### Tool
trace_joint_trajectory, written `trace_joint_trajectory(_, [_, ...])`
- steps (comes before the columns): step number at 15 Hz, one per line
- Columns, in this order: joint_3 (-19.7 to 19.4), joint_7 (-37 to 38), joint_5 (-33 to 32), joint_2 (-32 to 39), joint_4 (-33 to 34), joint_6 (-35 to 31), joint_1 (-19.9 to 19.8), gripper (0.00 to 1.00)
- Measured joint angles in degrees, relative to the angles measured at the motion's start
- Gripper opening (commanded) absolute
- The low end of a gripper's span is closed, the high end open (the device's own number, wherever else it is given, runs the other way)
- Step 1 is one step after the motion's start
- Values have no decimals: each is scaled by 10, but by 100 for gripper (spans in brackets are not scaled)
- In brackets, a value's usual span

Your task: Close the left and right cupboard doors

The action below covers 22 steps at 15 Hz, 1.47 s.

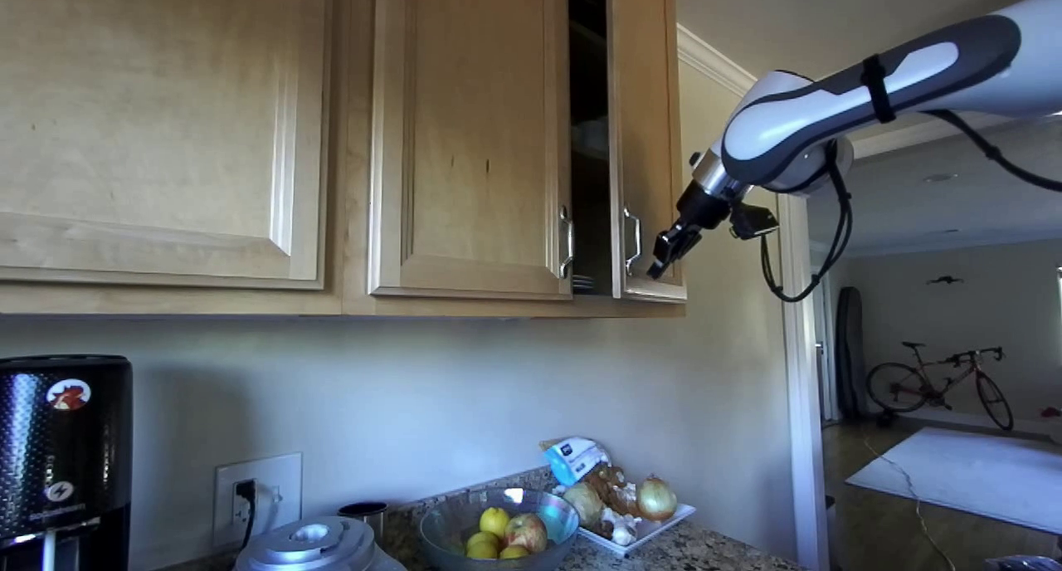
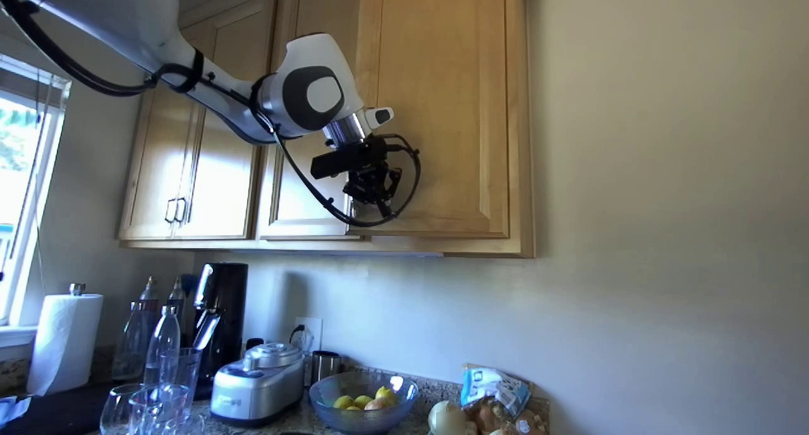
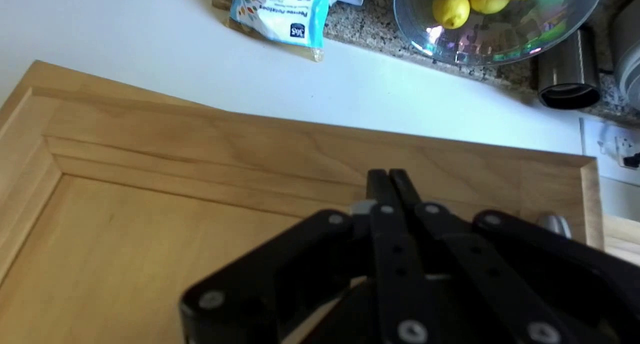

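Had grpr [image 3: 388, 173] closed, empty, at abt 4 o'clock of handle [image 1: 637, 239] in an ext view; judged R door [image 1: 649, 123] ajar, prob light-swinging, best pushed beside handle.

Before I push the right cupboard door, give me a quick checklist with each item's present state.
1. Gripper shut, nothing between its tips: ok.
2. Gripper in front of the right cupboard door: ok, the door's outer face shows behind it in the wrist view.
3. Right cupboard door shut: not ok, it stands ajar.
4. Left cupboard door shut: ok, it looks flush in an exterior view.
5. Gripper clear of the handle: cannot tell, the gripper partly hides it in the wrist view.
6. Nothing inside blocking the door: cannot tell, the cupboard interior is too dark.
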<state>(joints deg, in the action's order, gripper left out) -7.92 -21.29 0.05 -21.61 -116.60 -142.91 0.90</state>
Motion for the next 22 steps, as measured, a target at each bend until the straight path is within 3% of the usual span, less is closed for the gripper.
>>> trace_joint_trajectory(8, [2, -10, 34, 69, 76, -29, 9, 6])
trace_joint_trajectory(9, [3, -10, 34, 74, 82, -30, 9, 31])
trace_joint_trajectory(13, [3, -5, 0, 67, 86, 20, -6, 51])
trace_joint_trajectory(19, [1, 7, -35, -18, 71, 270, -36, 91])
trace_joint_trajectory(21, [2, 27, -53, -32, 69, 335, -45, 100])
trace_joint_trajectory(22, [4, 38, -62, -35, 67, 358, -49, 100])
